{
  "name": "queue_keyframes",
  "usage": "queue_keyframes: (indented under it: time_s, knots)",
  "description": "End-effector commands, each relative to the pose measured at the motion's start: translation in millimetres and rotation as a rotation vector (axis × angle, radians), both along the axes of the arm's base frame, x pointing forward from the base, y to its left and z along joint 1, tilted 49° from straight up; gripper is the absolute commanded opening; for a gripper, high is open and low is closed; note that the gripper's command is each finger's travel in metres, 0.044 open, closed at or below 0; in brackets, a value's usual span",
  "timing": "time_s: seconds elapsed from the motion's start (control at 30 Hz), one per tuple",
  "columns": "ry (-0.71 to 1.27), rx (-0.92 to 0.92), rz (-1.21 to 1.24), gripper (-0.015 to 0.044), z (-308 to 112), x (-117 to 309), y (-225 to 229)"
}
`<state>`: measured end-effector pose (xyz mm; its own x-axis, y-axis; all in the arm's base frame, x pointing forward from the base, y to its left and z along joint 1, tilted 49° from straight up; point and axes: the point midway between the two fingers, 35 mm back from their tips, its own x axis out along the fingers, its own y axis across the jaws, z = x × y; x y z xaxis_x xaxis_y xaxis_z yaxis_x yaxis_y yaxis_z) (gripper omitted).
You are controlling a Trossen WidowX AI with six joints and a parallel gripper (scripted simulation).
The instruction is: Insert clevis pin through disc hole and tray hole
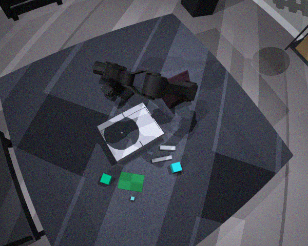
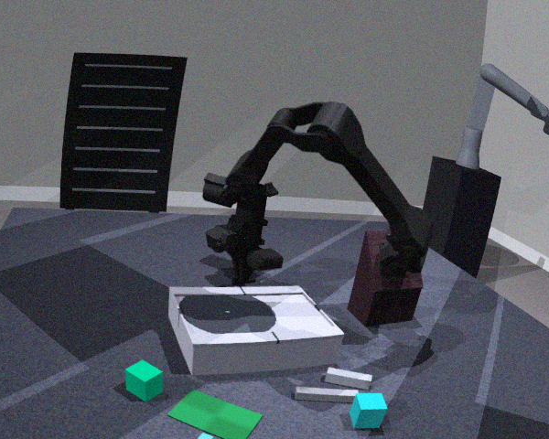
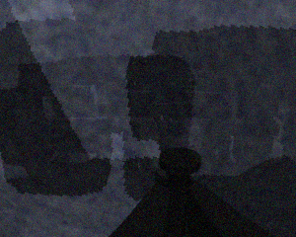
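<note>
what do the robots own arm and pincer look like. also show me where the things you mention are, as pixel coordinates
The arm (image 1: 153,85) (image 2: 374,176) is matte black, with chunky rounded joints and an opening between two side plates near the elbow. Its pincer (image 2: 241,282) (image 3: 176,190) is black too, with dark fingers tapering in the wrist view. No cables or markings can be made out.
</note>
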<state>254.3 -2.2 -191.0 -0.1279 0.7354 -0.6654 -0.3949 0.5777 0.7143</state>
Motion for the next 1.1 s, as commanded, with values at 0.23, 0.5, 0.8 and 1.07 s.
queue_keyframes:
  time_s: [0.23, 0.5, 0.8, 1.07]
  knots:
    - [0.000, 0.000, 0.000, 0.0160, 0, 0, 0]
    - [0.085, -0.059, 0.072, 0.0160, 0, 8, -4]
    - [0.209, -0.139, 0.263, 0.0160, 8, 10, -2]
    - [0.209, -0.138, 0.263, 0.0160, 7, 10, 0]
